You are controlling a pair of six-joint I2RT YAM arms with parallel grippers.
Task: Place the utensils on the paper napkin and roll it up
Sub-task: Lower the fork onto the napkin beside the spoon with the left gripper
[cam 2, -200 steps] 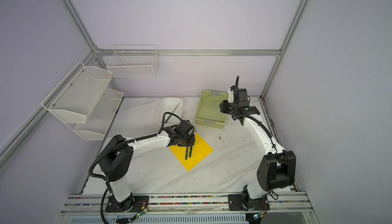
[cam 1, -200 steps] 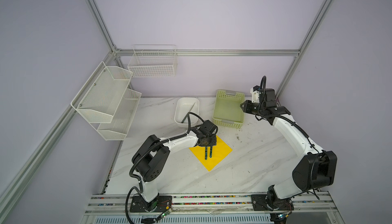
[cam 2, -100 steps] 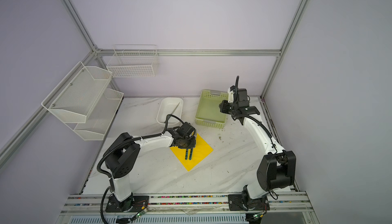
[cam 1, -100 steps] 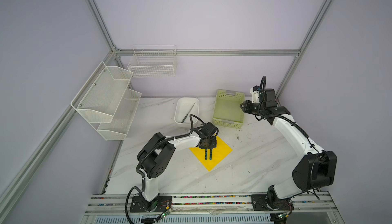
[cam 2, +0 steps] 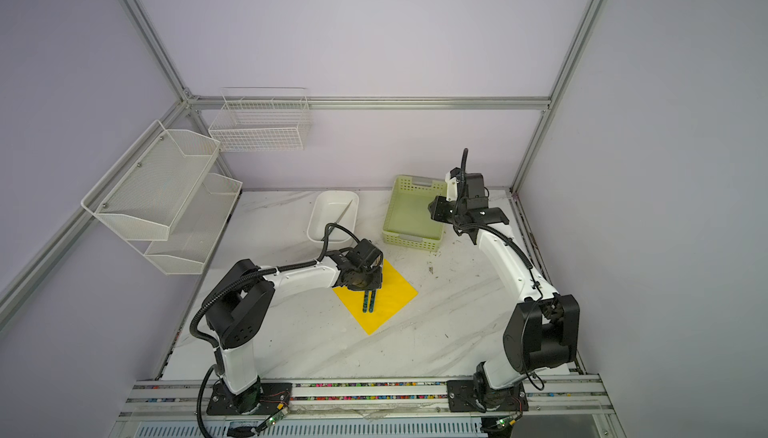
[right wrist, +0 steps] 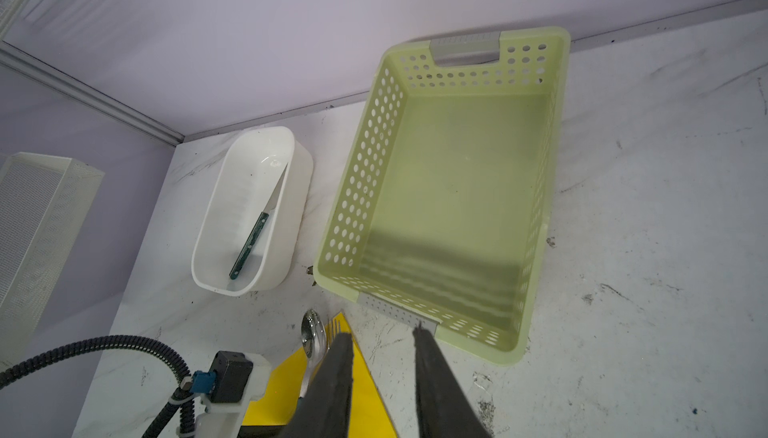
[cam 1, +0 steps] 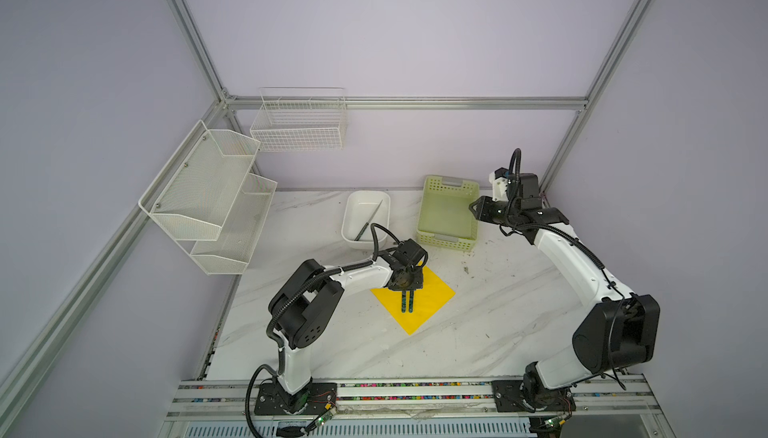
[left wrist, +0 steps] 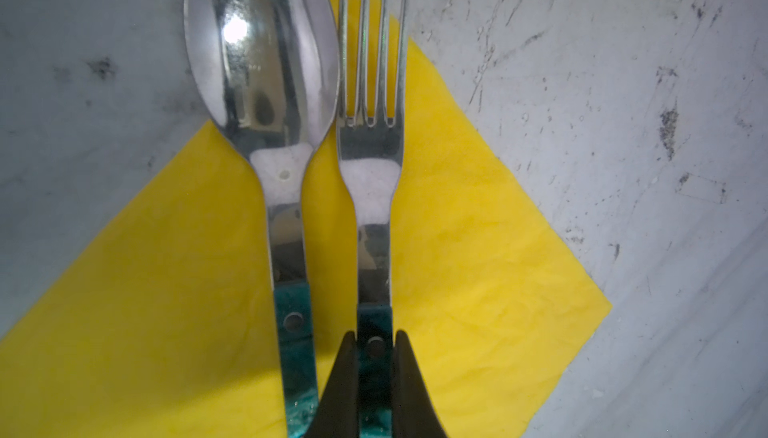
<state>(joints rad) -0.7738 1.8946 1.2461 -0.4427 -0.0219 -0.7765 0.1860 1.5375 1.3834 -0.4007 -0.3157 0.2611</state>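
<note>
Fork [left wrist: 371, 174] clamped by its handle in my left hand [left wrist: 375, 336], spoon [left wrist: 266, 62] just beside it on napkin [left wrist: 478, 270]; my right hand [right wrist: 382, 333] part-open, empty, green basket [right wrist: 361, 166] just ahead.

Bright, even light — glare spot on the spoon [left wrist: 282, 191].
</note>
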